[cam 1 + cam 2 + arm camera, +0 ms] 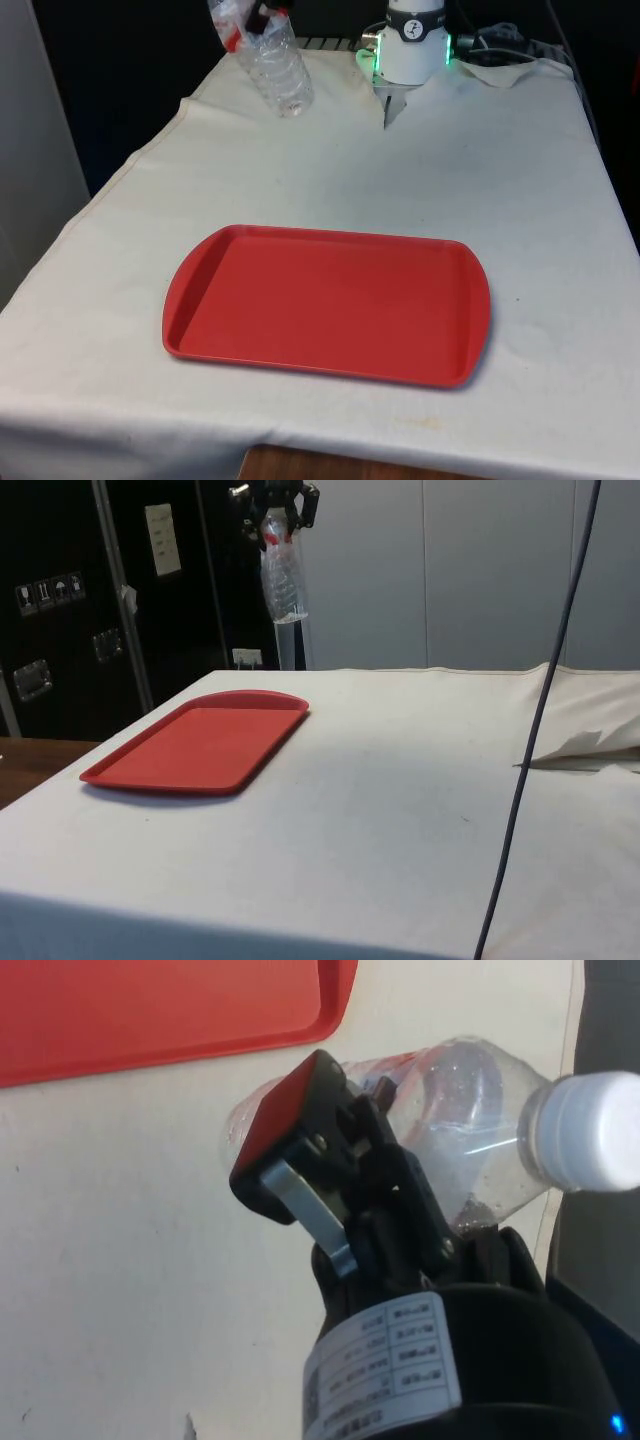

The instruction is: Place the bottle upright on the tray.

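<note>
A clear plastic bottle [279, 68] with a red label band and a white cap [588, 1130] hangs in the air above the table's far corner, at the front view's left. My gripper [256, 16] is shut on its upper part, near the neck. The bottle's base points down and it tilts slightly. In the side view the bottle [282, 578] hangs below the gripper [277, 504], well above and beyond the far end of the red tray [195, 742]. One finger [298, 1145] with a red pad presses against the bottle's [455, 1120] side. The tray [325, 303] lies flat and bare mid-table.
A crumpled fold of the white cloth [505, 68] and cables lie beside the robot base [412, 45]. A thin dark cable [540, 720] hangs across the side view. The table's front edge [330, 455] runs close to the tray.
</note>
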### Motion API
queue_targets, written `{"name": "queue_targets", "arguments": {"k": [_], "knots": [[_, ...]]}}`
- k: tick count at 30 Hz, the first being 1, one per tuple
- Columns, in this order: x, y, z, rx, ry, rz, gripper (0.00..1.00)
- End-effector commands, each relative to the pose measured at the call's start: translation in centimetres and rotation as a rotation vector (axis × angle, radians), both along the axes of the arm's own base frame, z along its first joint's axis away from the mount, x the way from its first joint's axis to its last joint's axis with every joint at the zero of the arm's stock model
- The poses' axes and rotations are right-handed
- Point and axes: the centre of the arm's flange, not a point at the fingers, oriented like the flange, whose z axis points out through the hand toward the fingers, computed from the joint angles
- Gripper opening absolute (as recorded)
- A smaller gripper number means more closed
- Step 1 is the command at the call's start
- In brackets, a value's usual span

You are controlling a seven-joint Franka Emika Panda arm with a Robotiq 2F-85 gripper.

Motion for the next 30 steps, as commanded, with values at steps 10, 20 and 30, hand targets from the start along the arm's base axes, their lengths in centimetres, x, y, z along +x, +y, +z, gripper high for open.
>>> {"name": "queue_targets", "arguments": {"k": [10, 20, 30], "knots": [[0.1, 0.1, -0.5, 0.009, -0.064, 0.038, 0.34], [0.3, 0.3, -0.9, 0.002, -0.125, 0.079, 0.34], [0.8, 0.5, -1.9, -0.023, -0.123, 0.142, 0.34]]}}
